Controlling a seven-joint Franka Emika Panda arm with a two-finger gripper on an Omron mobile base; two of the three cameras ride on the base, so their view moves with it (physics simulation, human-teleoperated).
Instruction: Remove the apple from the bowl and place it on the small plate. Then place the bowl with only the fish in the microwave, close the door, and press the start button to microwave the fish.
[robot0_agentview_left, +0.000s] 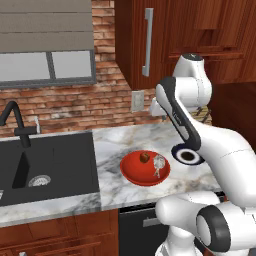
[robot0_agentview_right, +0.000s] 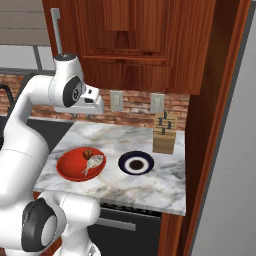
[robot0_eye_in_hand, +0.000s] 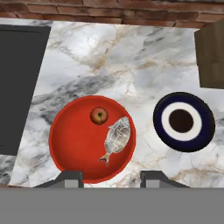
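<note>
The red bowl sits in the lower left of the hand view on the marble table, wide and shallow, glossy bright red. Inside it, the apple lies near the upper rim, small, round, dark red with a yellowish patch, and just beside it the fish stretches slantwise, silvery-grey with a pale tail pointing down. To the right, apart from the bowl, there's the small plate: navy rim, white band, dark centre. A wooden knife block stands behind it near the brick wall. The hand hovers high above the bowl, its two dark fingertips parted with nothing between them, grasping nothing
</note>
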